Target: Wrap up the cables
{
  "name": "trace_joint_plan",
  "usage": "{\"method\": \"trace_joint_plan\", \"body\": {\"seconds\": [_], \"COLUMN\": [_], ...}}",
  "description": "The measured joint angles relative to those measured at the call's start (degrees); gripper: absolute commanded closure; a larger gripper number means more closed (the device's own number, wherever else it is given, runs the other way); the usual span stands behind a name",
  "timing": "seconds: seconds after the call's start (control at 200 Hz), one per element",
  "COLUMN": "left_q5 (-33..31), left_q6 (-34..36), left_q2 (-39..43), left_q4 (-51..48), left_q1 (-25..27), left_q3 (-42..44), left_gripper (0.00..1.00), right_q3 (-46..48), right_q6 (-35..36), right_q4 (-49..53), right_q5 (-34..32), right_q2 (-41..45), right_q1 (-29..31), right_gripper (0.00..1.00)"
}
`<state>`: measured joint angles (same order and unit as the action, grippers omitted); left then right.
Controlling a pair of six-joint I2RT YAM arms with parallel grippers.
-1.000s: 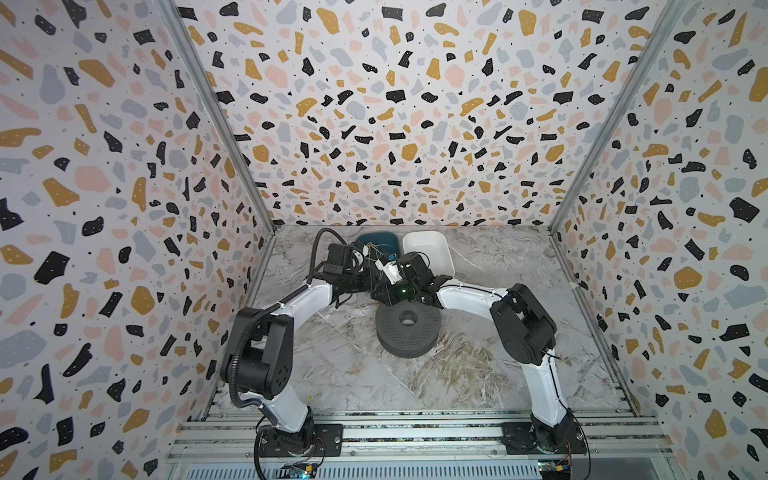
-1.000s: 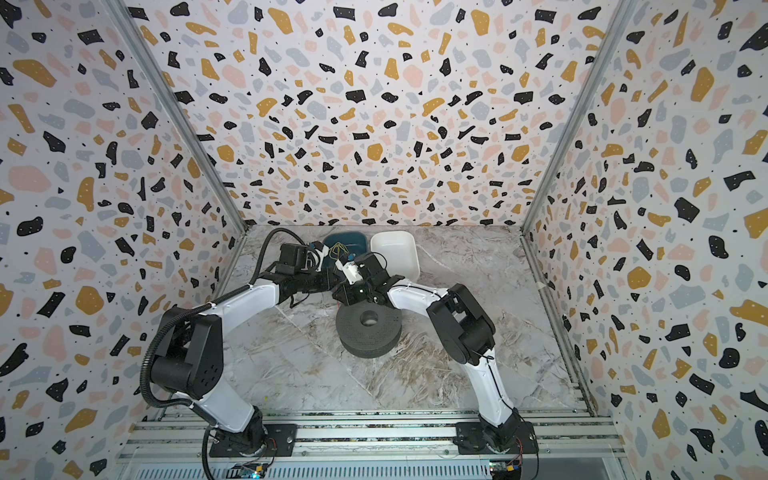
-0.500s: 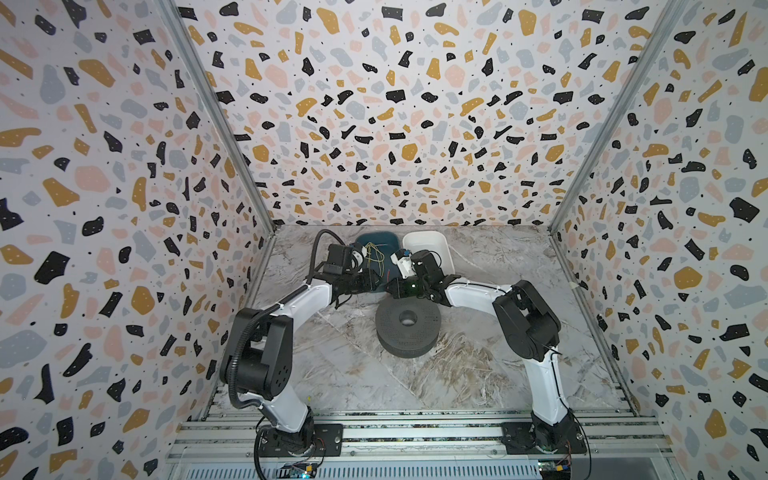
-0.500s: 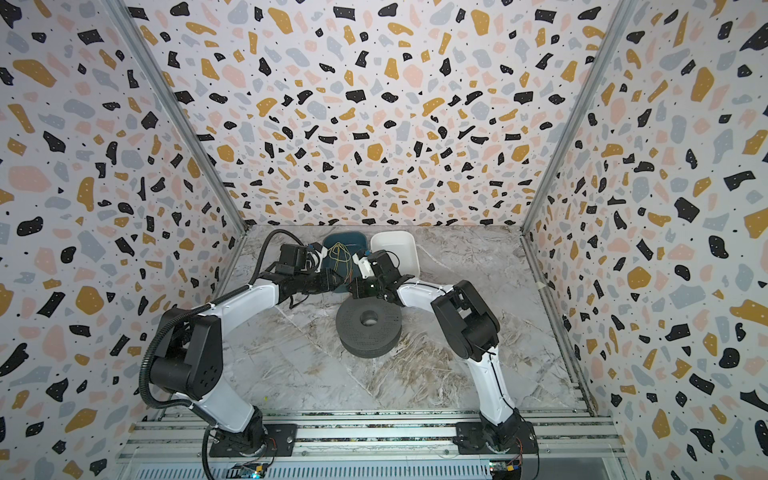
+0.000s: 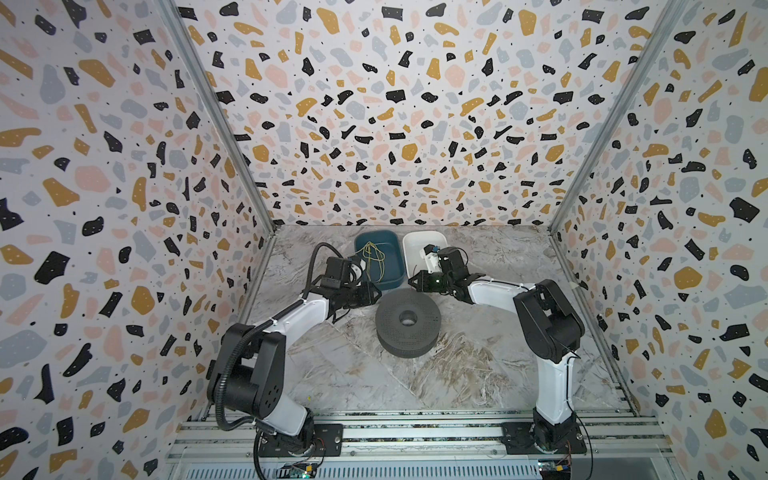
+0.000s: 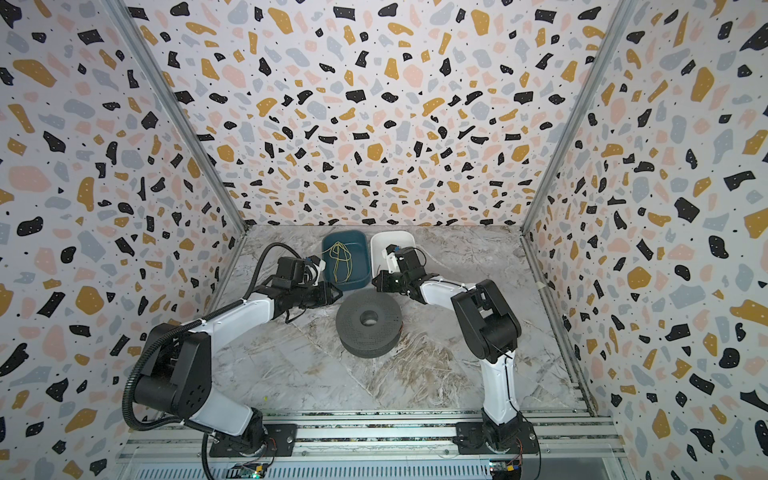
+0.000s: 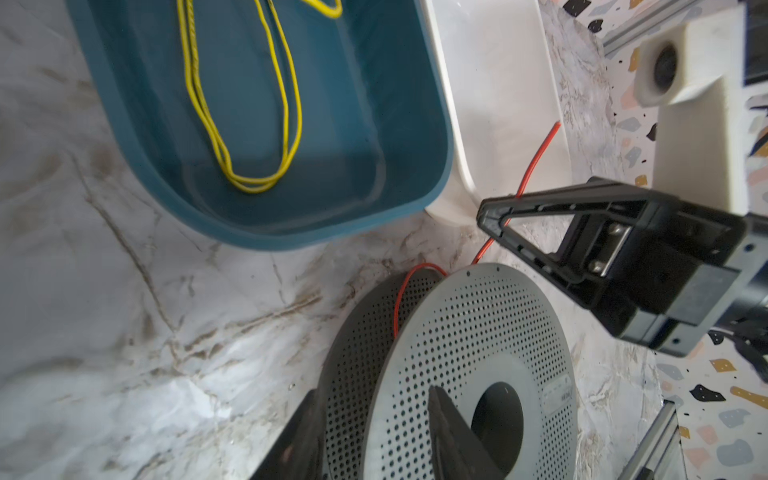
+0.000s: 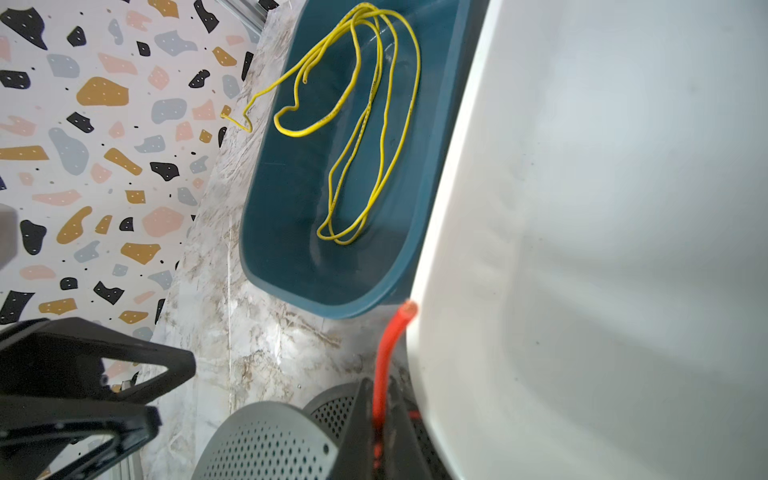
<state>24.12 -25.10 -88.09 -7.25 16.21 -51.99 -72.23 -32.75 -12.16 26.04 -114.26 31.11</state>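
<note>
Plainly the red cable [image 7: 536, 160] is a light, springy thing, far thinner than a gripper finger, and it will bend where it is pushed but is stiff enough to hold a curve. Its free end stands just at the rim of the white tray [image 7: 498, 83], touching or not I cannot tell. From there it runs through the tips of the right gripper [image 7: 487, 214], comes out the other side, arches in a small loop and drops into the gap between the two perforated discs of the grey spool [image 7: 457, 332]. The right gripper is clamped on it close to that free end, with a short tail sticking out past the fingers. The left gripper [image 5: 376, 293] has its fingers apart and holds nothing, reaching over the near edge of the spool; whether a finger touches a disc I cannot tell. A smooth jacket like this will likely slide through a loose pinch, so the hold should be firm and close to the spool, where the slack stretch is short and easier to steer into the groove. Too hard a pull may drag the spool or yank the wound part out. The yellow wire [image 7: 286, 104] lies looped in the blue tray [image 7: 291, 243], apart from all this.
</note>
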Motion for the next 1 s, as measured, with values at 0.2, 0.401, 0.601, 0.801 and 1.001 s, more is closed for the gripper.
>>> {"method": "trace_joint_plan", "body": {"seconds": [0.2, 0.401, 0.601, 0.801, 1.001], "left_q5": [0.0, -0.2, -0.7, -1.2, -1.6], "left_q6": [-1.6, -3.4, -5.2, -6.3, -7.3], "left_q2": [3.6, 6.2, 8.1, 9.8, 10.9], "left_q4": [0.1, 2.4, 3.5, 3.9, 4.8], "left_q1": [1.4, 2.8, 4.4, 5.7, 6.4], "left_q3": [4.2, 7.0, 9.5, 10.5, 10.8], "left_gripper": [0.59, 0.59, 0.59, 0.59, 0.59], "right_q3": [6.1, 11.9, 13.5, 16.8, 22.6], "right_q6": [0.0, 0.0, 0.0, 0.0, -0.2], "right_q4": [0.0, 0.2, 0.0, -1.5, -2.7], "right_q5": [-0.4, -0.4, 1.6, 3.8, 4.7], "right_q2": [5.2, 10.2, 11.9, 12.0, 12.9], "right_q1": [-1.7, -3.9, -6.8, -8.9, -10.1], "right_gripper": [1.0, 1.0, 1.0, 1.0, 0.99]}}
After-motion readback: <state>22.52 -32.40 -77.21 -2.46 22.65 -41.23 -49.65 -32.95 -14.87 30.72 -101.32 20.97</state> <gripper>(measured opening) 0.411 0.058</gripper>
